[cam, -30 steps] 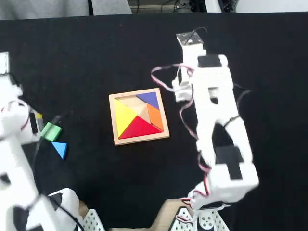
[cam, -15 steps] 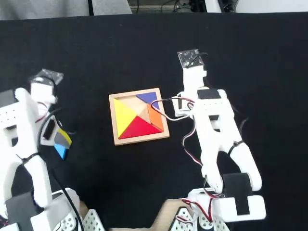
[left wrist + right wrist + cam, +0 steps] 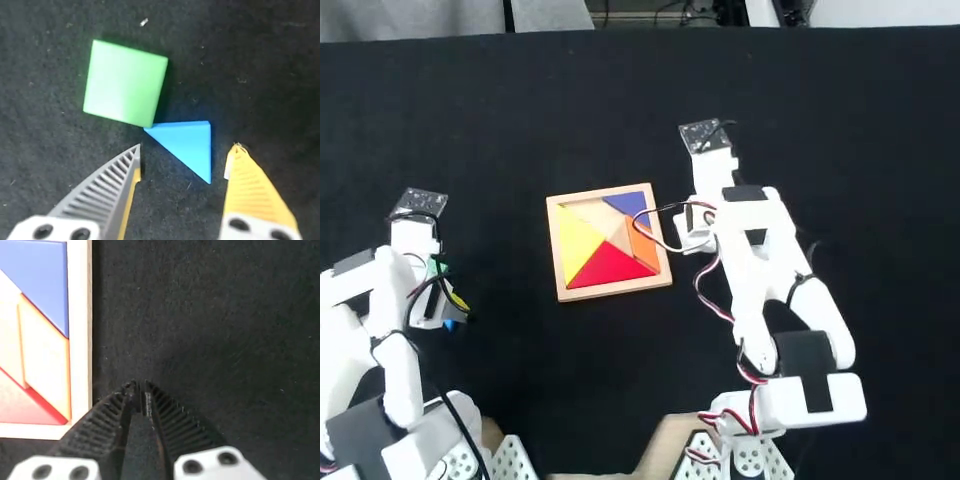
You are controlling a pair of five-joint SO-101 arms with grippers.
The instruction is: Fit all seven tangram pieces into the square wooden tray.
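a: spotted the square wooden tray [image 3: 610, 290]?

b: yes, found it at the middle of the high view, flat on the black cloth [image 3: 520, 100]. counted four pieces inside: a yellow triangle [image 3: 578, 243] at its left, a red triangle [image 3: 612, 265] along its lower edge, an orange piece [image 3: 642, 245] at its right and a blue-violet piece [image 3: 628, 205] in its upper right corner. noticed bare wood [image 3: 592, 212] along its upper left.

a: and found the loose pieces where?

b: at the left of the high view, well apart from the tray. saw a green square [image 3: 125, 82] and a light blue triangle [image 3: 187, 142] lying flat on the cloth in the left wrist view, corner to corner, perhaps just touching.

a: made out the left gripper [image 3: 186, 148]?

b: caught it spread wide and holding nothing, one fingertip on either side of the light blue triangle and apart from it.

a: and the right gripper [image 3: 140, 385]?

b: saw it closed to a sliver with nothing between, pointed at the cloth just beside the tray's right rim.
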